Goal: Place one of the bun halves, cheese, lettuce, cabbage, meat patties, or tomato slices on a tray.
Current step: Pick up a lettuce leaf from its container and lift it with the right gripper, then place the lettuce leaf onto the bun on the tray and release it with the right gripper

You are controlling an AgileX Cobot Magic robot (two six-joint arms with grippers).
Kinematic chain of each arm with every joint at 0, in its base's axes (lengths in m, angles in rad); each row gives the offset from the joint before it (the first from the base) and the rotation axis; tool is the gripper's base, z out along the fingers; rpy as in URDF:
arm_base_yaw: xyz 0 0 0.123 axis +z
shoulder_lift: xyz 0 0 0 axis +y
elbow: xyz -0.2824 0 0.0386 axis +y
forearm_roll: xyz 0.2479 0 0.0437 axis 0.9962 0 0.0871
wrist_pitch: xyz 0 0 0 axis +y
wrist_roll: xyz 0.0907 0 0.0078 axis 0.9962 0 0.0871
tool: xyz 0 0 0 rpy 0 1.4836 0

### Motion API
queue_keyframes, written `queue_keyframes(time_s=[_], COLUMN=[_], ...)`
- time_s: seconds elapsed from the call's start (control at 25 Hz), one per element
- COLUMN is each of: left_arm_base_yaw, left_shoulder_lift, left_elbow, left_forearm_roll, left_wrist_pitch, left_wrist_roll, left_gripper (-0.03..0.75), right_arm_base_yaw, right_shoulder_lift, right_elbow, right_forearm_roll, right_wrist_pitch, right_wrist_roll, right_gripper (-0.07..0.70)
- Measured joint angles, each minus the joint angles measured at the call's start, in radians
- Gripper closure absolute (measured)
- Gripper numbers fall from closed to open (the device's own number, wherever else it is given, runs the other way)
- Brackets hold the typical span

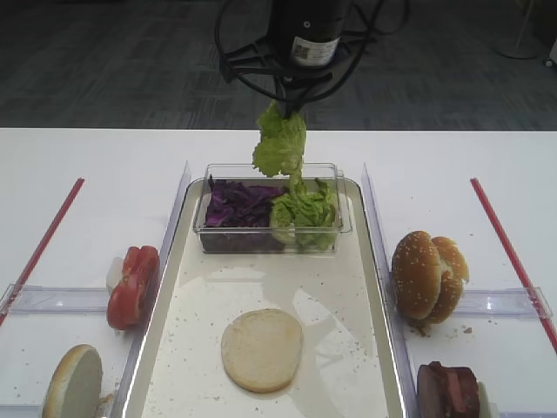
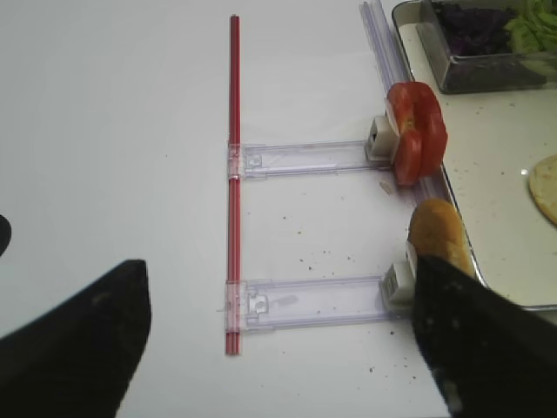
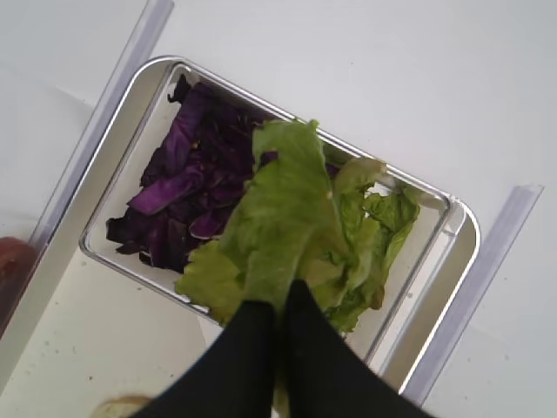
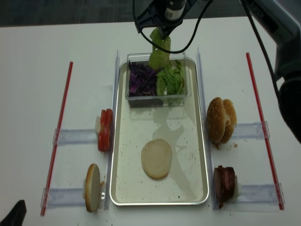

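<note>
Nearest the camera, on the tray [image 1: 165, 348] floor: one pale bun half [image 1: 261, 349], flat, ready as a base. Flanking on the worktop [image 1: 87, 165], in clear holders [image 1: 57, 299]: tomato slices [image 1: 132, 286] and a bun on edge at left; sesame buns [image 1: 428, 277] and meat patties [image 1: 448, 392] at right, upright for easy picking. Farther back, clear tub [image 1: 271, 209] with cabbage [image 1: 239, 205] and lettuce [image 1: 305, 213]. Above it, right gripper [image 3: 280, 300] clenched on a lettuce leaf [image 1: 280, 144], pointing down, leaf hanging clear of the tub, apparently for transfer. Left gripper [image 2: 278, 348] raised, well apart at left, spread, grasping nothing.
</note>
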Motion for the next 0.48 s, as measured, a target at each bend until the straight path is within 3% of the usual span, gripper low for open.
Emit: queue_keyframes(time_s=[0.48], left_arm_base_yaw=[0.000], left_shoulder_lift=[0.000], left_elbow=[0.000], left_forearm_roll=[0.000], left_wrist_pitch=[0.000], left_wrist_roll=[0.000], left_gripper=[0.151], right_arm_base_yaw=[0.000], right_shoulder_lift=[-0.231], right_elbow=[0.333], right_forearm_roll=[0.002], right_wrist_pitch=[0.000], right_wrist_roll=[0.000], right_gripper=[0.579])
